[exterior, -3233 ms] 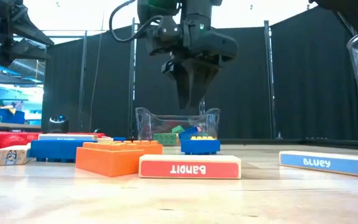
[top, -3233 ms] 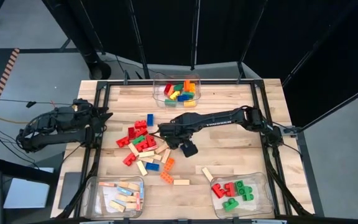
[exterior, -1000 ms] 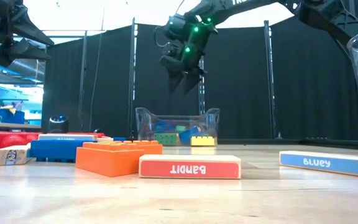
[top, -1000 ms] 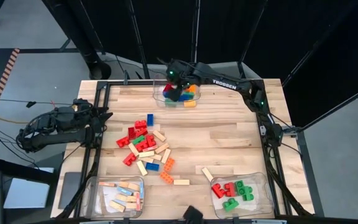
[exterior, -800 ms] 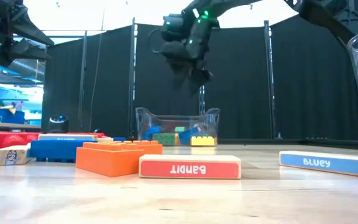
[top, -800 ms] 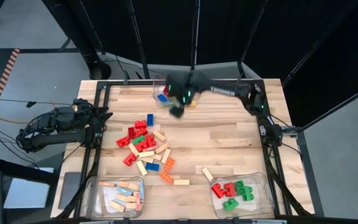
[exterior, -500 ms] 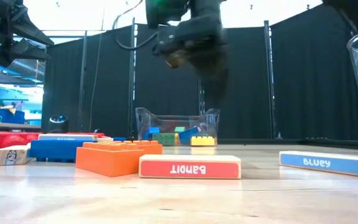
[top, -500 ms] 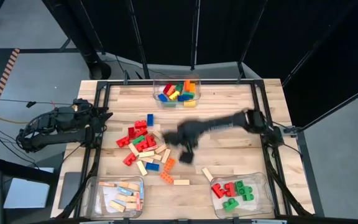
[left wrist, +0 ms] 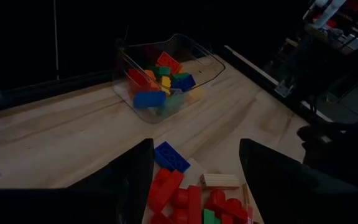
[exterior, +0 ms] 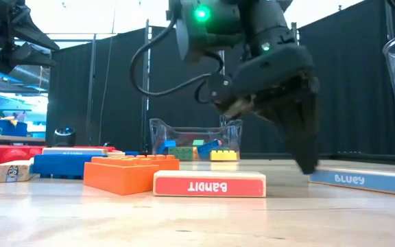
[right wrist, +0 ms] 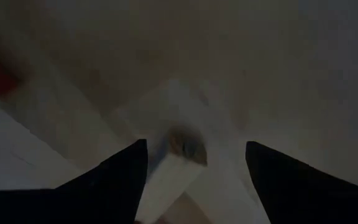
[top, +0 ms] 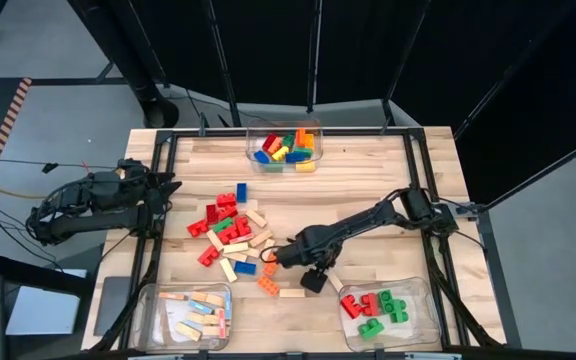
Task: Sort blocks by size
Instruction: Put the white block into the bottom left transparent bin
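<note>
We see the right hand (top: 327, 268), fingers spread and empty, now swung down from the upper-centre bin (top: 286, 150) to the loose blocks (top: 236, 238) mid-frame, seemingly for another pick.

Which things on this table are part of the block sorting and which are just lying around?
Part of the job: the loose blocks, the right pincer above them, the three clear bins.
Lying about: the parked left pincer, the cables.

Loose blocks (top: 233, 235) crowd table's (top: 368, 180) middle; upper right lies open.
</note>
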You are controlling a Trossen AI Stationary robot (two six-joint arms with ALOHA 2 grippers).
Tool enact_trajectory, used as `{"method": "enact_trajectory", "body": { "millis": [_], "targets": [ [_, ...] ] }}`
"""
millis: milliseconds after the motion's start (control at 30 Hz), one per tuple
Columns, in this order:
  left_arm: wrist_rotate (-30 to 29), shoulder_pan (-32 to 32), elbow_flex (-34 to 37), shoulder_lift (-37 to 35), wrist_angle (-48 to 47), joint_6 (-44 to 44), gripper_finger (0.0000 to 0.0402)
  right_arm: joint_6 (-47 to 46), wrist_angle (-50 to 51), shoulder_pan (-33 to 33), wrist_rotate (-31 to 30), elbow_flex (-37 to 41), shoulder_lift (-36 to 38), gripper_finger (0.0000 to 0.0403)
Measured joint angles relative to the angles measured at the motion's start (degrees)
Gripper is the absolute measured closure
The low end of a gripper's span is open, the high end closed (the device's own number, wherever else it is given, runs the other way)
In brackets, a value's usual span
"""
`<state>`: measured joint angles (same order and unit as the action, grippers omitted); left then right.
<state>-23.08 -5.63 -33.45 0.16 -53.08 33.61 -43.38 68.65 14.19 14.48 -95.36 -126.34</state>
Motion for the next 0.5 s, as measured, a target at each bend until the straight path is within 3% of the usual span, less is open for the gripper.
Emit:
{"method": "enact_trajectory", "body": {
  "millis": [333,500],
  "targets": [
    [0.0,0.0,0.0,0.0,0.0,0.0,0.0156,-2.3,-1.3,1.1,2.2,3.5,0.1,0.0136],
    [0.1,0.0,0.0,0.0,0.0,0.0,0.0156,-6.2,-3.9,1.1,3.6,4.9,0.3,0.0171]
  ]
}}
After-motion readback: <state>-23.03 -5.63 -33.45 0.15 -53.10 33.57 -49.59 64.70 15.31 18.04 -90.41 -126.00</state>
